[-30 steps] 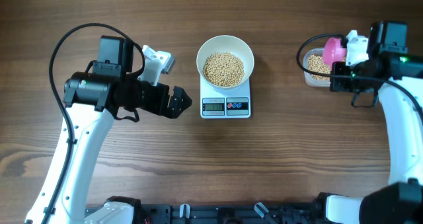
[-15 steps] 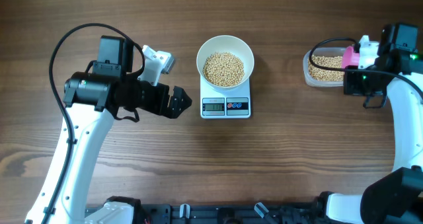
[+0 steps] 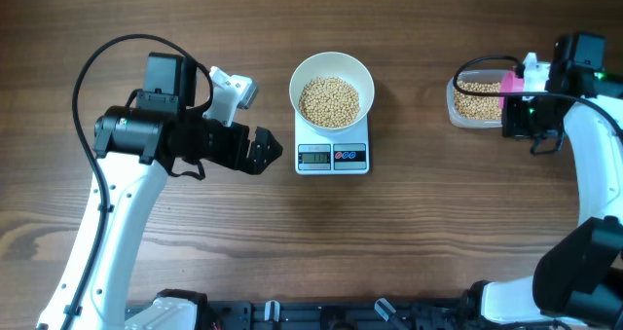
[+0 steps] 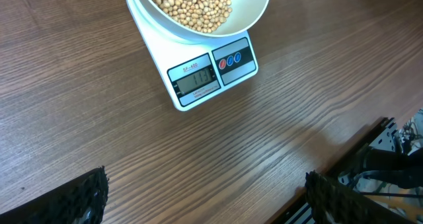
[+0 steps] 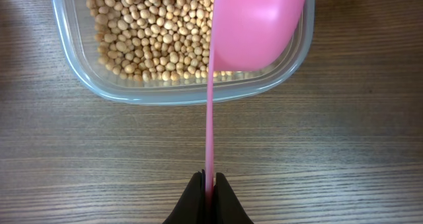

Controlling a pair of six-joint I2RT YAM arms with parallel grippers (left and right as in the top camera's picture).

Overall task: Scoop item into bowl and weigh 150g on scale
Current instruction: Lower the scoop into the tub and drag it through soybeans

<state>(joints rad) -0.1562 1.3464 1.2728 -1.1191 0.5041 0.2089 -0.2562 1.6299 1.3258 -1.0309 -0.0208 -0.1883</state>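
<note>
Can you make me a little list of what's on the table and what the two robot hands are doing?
bowl: white, sits on the scale
beans: a heap in the bowl, more in the tub
scale: white, middle of the table
tub: clear plastic, far right
scoop: pink, over the tub
right gripper: shut on the scoop's handle
left gripper: open, empty, left of the scale

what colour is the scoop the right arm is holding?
The scoop is solid pink, handle included; the right wrist view shows it best.
</note>
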